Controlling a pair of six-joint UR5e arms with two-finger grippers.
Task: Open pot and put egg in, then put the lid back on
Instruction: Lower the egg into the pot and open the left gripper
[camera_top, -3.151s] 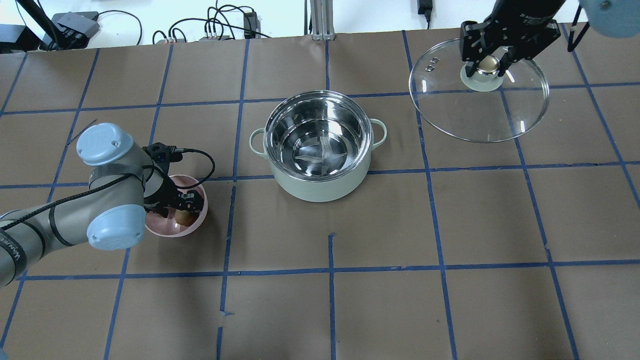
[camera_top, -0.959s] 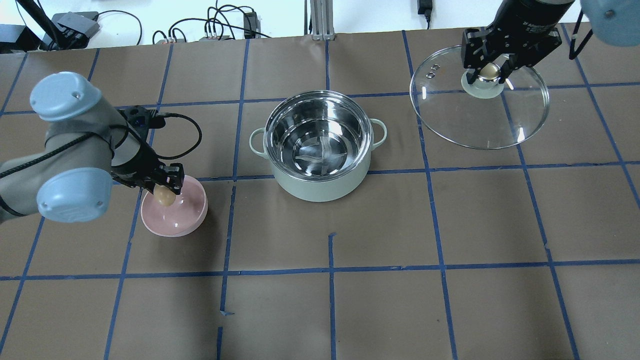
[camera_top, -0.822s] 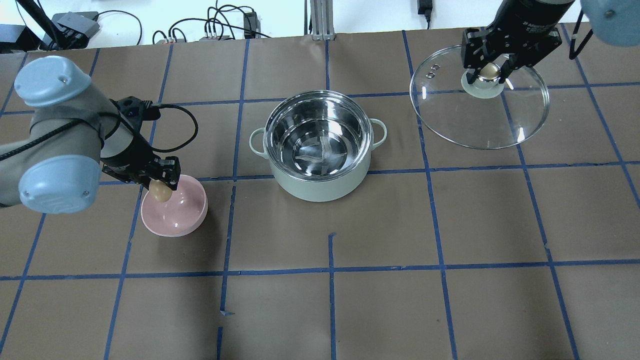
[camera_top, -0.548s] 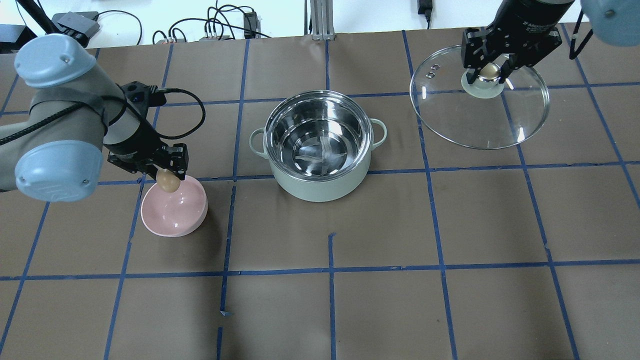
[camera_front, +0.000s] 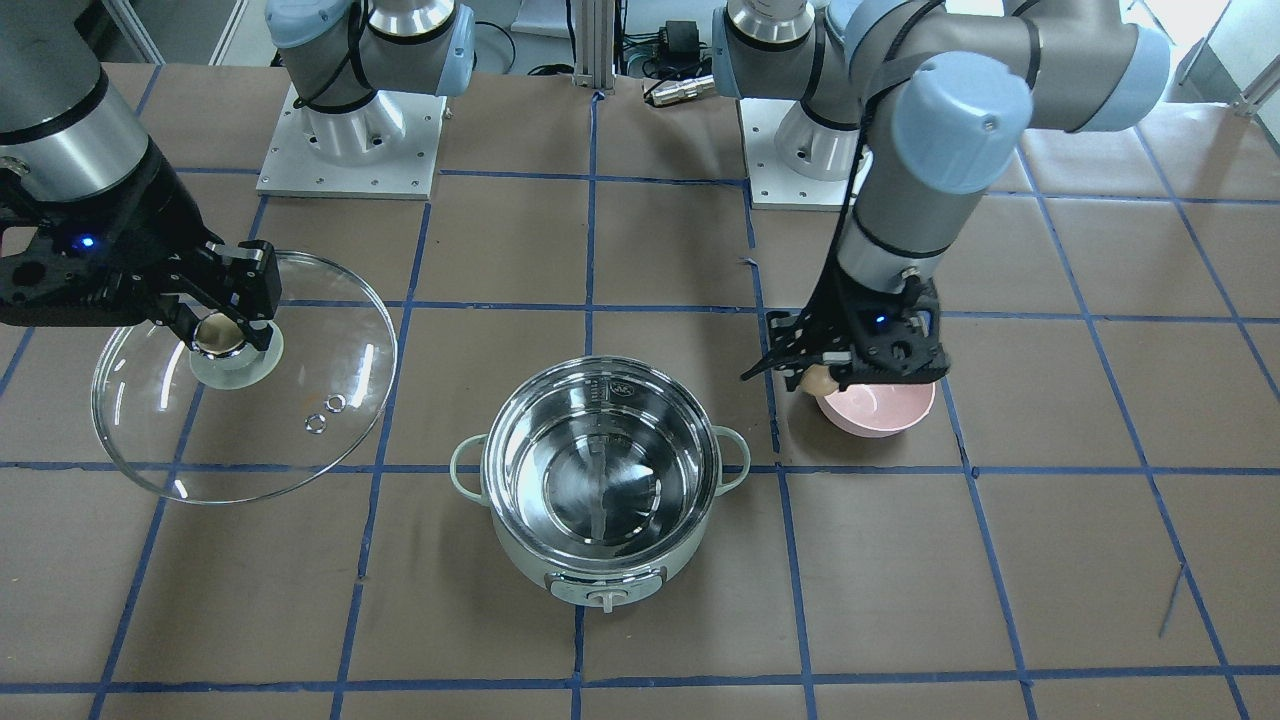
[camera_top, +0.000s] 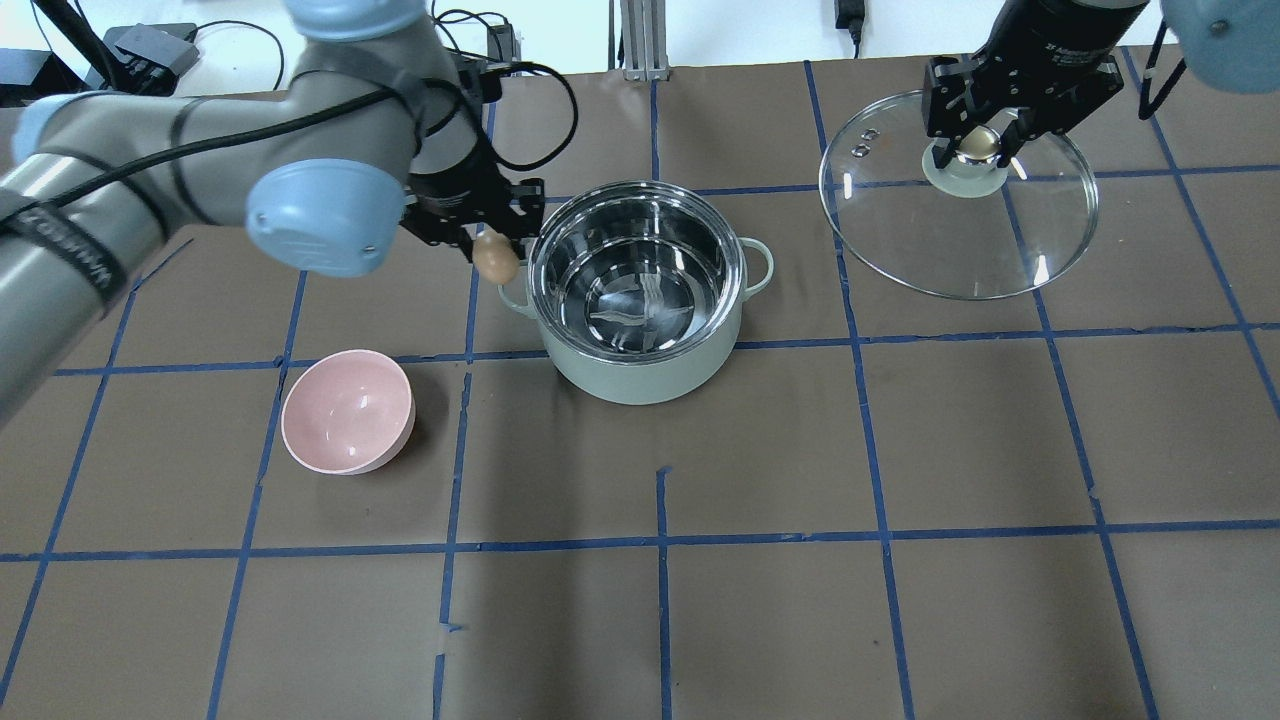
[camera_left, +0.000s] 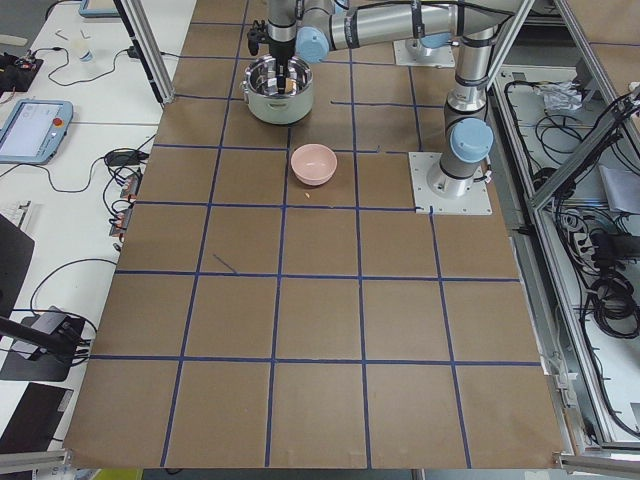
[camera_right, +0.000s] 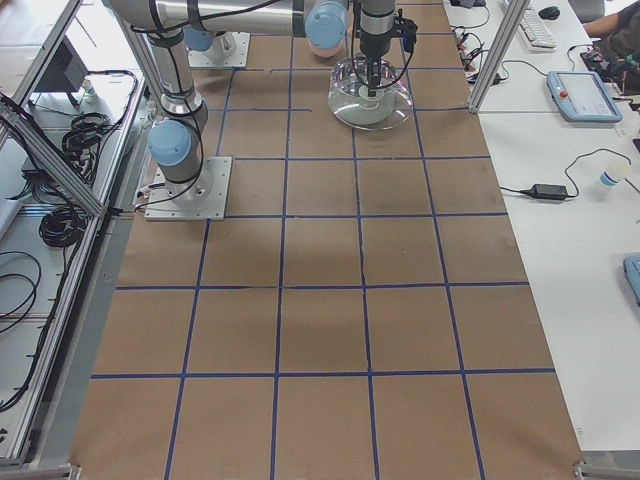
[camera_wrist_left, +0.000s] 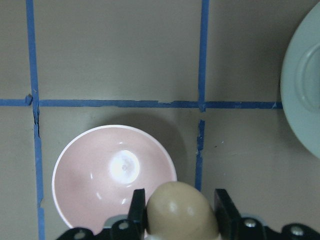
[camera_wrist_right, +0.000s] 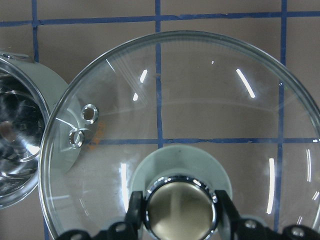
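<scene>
Two grips: the left end effector (camera_top: 490, 243) pinches the egg (camera_top: 496, 262) at its middle; it looks light, smooth, probably brittle, needing gentle pressure. The right end effector (camera_top: 977, 150) clamps the knob (camera_wrist_right: 180, 210) of the glass lid (camera_top: 960, 240).

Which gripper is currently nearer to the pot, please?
Left. The left gripper, holding the egg, is close by the pot on its left side; the right gripper, gripping the lid, is farther off to its right.

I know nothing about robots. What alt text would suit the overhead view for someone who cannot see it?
The left end effector holds the egg beside the rim of the open pot, not yet over it. The right end effector grips the glass lid by its knob, off to the other side; an empty pink bowl sits nearby.
</scene>
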